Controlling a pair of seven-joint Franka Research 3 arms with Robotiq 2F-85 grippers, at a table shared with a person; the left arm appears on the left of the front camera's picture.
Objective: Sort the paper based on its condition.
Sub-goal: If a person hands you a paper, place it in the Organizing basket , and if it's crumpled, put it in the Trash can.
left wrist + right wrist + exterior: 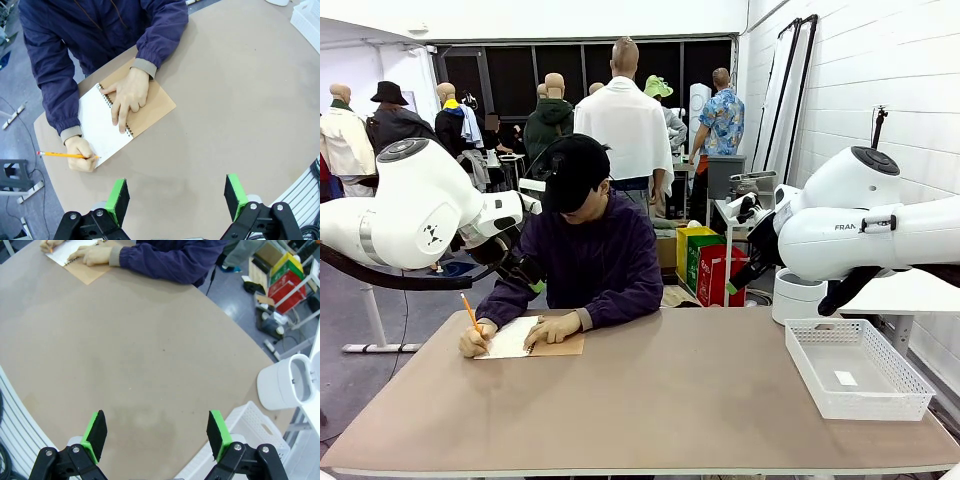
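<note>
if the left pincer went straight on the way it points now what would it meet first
The left pincer would probably meet bare table, short of the notebook; depth unclear.

Front view faces person (582, 250) across table (670, 400); wrist views look down, sharing notebook (157, 105).

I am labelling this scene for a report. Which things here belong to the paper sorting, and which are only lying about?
For the job: white page, still on its spiral; white basket and white bin, probably sorting places; left claw and right claw, both open.
Only lying about: pencil; brown notebook cover.
</note>
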